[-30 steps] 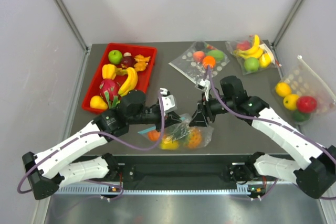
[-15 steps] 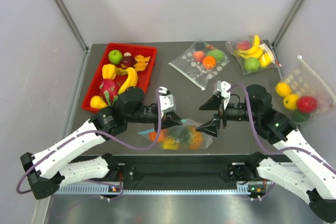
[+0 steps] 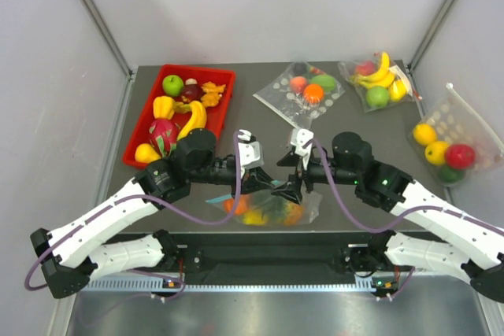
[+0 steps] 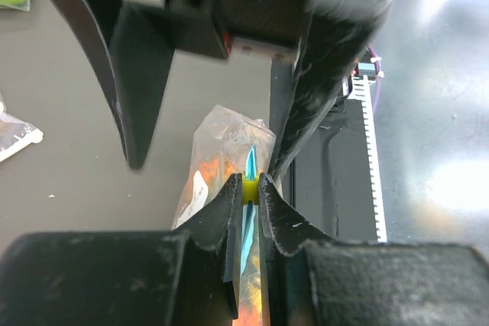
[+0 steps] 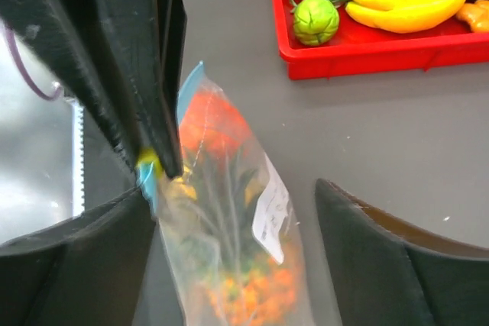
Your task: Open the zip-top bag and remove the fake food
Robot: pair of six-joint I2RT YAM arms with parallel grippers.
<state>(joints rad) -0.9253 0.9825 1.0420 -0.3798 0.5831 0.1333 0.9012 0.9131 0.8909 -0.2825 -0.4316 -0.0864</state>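
Observation:
The zip-top bag (image 3: 272,206) lies near the table's front edge, and its teal zip strip (image 4: 250,162) stands upright. The fake food (image 3: 253,212) shows inside it as orange, yellow and green pieces. My left gripper (image 3: 258,179) is shut on the yellow slider (image 4: 250,189) of the zip strip. My right gripper (image 3: 287,180) is open wide, straddling the bag (image 5: 237,257) just beyond the left gripper's fingers (image 5: 164,74). One of the right gripper's own fingers (image 5: 76,261) is close to the strip. In the left wrist view the left gripper (image 4: 250,182) pinches the strip between both tips.
A red tray (image 3: 135,133) of loose fruit stands at the back left and shows in the right wrist view (image 5: 344,62). A dotted bag (image 3: 303,92), a bag with bananas (image 3: 376,80) and another fruit bag (image 3: 450,147) lie at the back and right.
My right gripper drew back to the right, then swung left again, open, onto the bag by the left gripper. The left gripper kept its hold, and the bag shifted slightly.

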